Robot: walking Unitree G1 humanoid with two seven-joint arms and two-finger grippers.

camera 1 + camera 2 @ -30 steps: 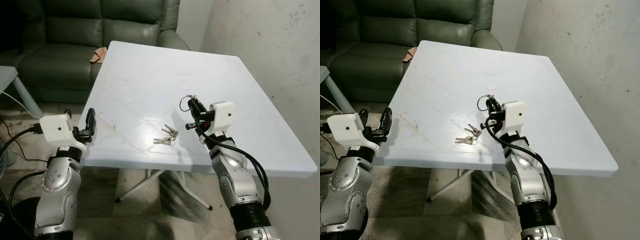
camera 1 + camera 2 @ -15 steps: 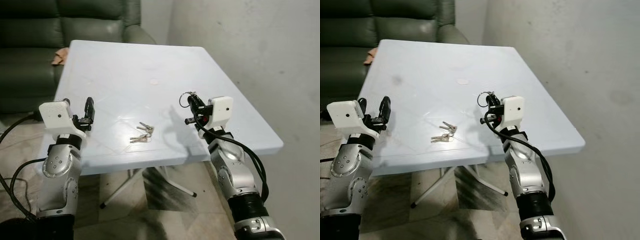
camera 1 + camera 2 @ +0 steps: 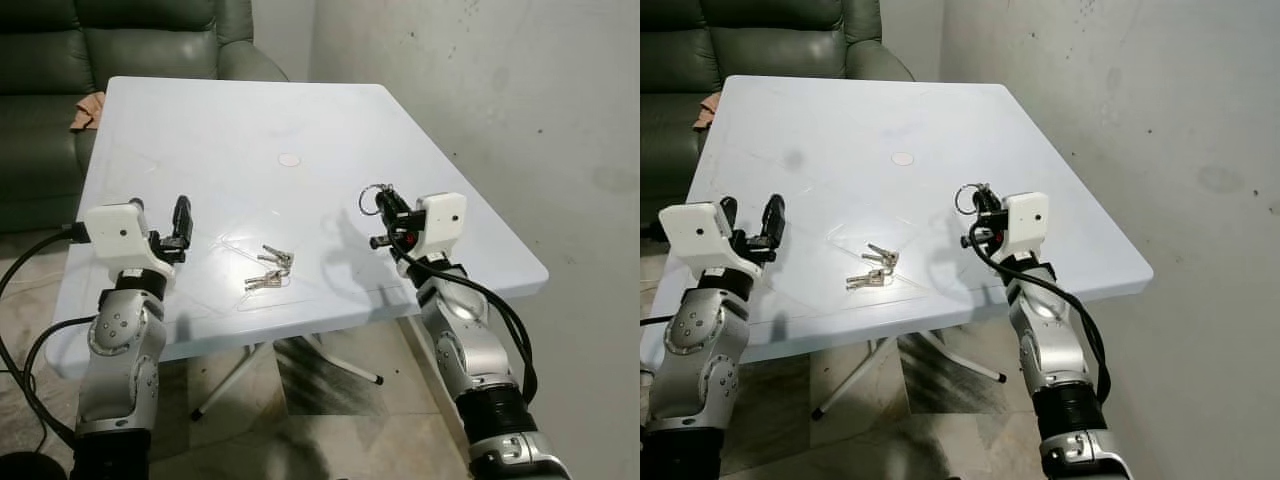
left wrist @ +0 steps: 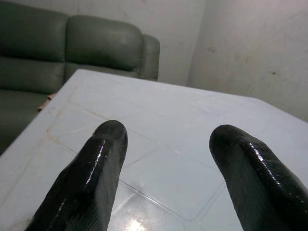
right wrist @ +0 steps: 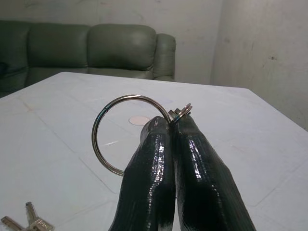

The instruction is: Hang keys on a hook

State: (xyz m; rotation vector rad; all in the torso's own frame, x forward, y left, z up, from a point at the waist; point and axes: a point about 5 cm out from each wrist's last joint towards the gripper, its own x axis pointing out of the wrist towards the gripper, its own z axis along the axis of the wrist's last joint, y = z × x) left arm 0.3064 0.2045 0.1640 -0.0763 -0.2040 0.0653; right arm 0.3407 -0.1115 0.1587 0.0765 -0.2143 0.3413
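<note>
R gripper (image 3: 385,205) fingers pinch key ring (image 5: 126,133); keys (image 3: 268,270) on table (image 3: 240,130).

Place: a lived-in room of a home, likely a sitting room.
Seating: a dark green padded sofa (image 3: 120,40) fills the upper left of the frame.
Table: a pale plastic table (image 3: 230,120) on folding legs stands in the centre.
Wall: a bare, stained plaster wall (image 3: 500,90) runs along the right.
Floor: worn marbled tiles (image 3: 330,430) show at the bottom.
</note>
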